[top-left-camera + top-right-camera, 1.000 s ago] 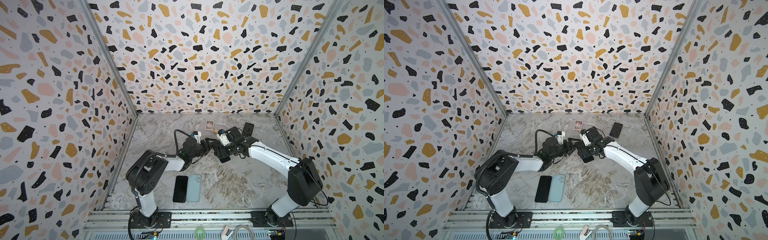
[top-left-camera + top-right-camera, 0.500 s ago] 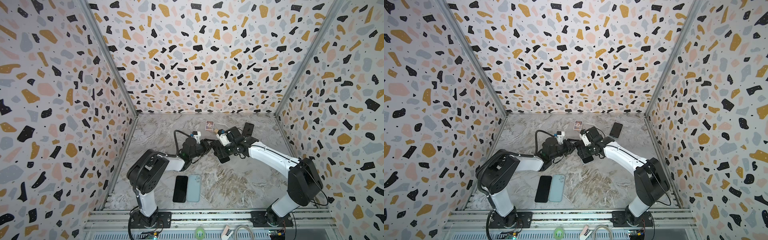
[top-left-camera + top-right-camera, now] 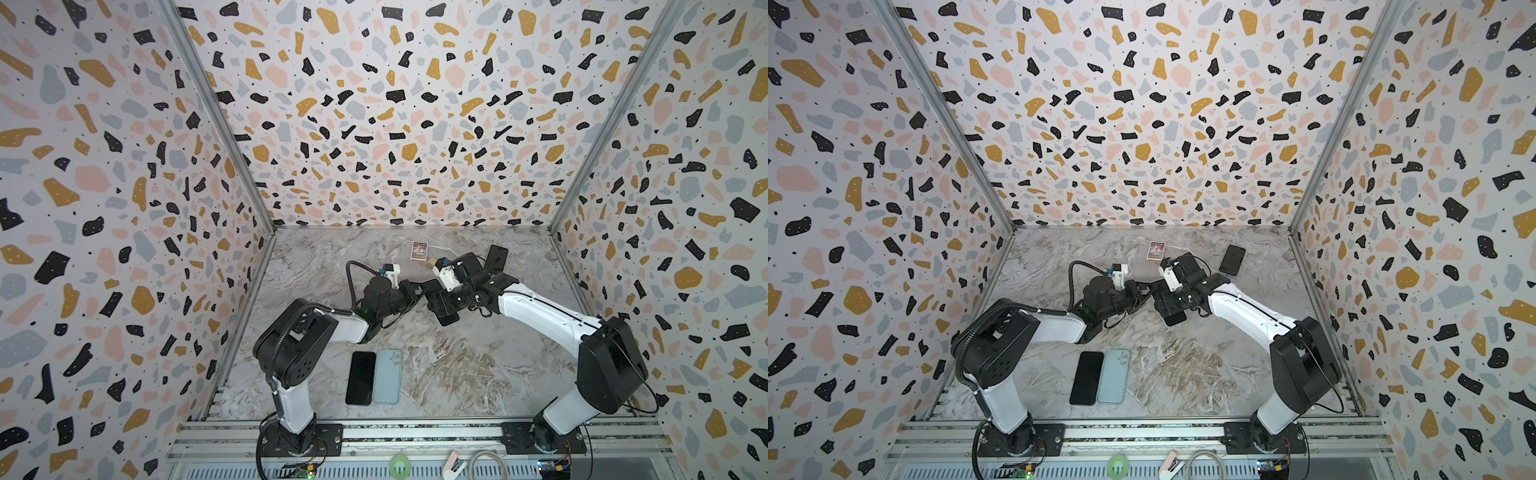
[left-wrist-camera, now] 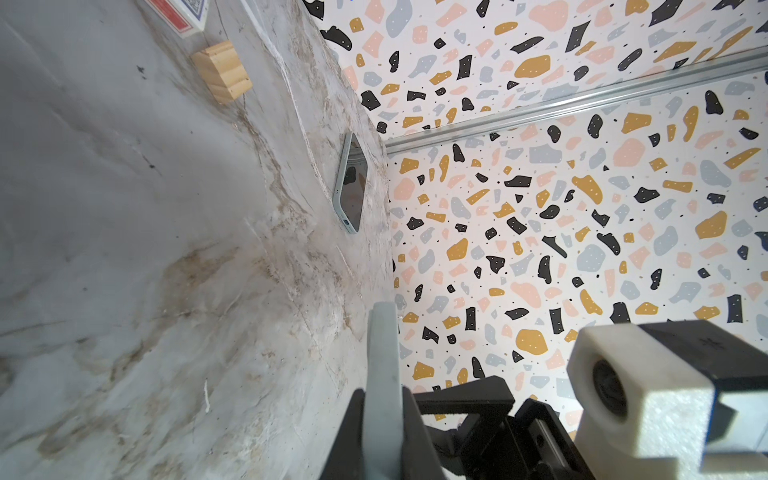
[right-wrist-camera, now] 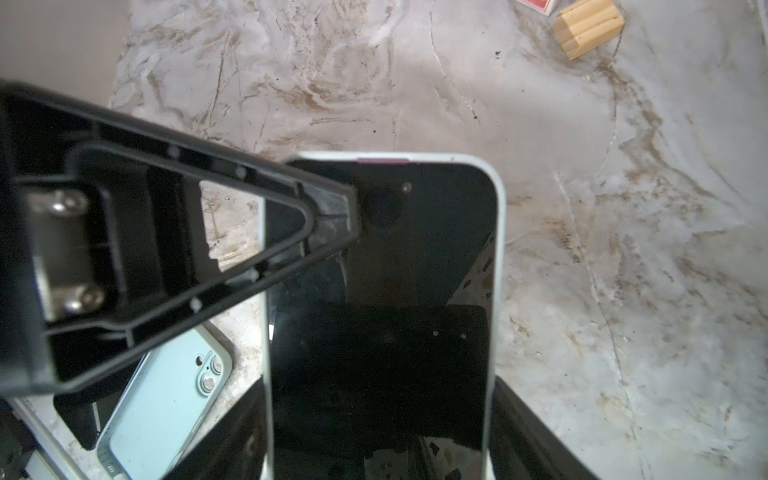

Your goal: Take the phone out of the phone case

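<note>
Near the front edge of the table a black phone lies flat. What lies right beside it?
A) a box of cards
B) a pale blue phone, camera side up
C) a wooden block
B: in both top views the pale blue phone, lenses up, lies alongside the black phone, while the wooden block and the card box sit far back on the table.

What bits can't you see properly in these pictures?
- Top views: right hand hides most of the phone.
- Left wrist view: phone case in the left hand is blurred, edge-on, cropped.
- Right wrist view: left hand covers the phone's corner.
- Top views: card box print too small.
</note>
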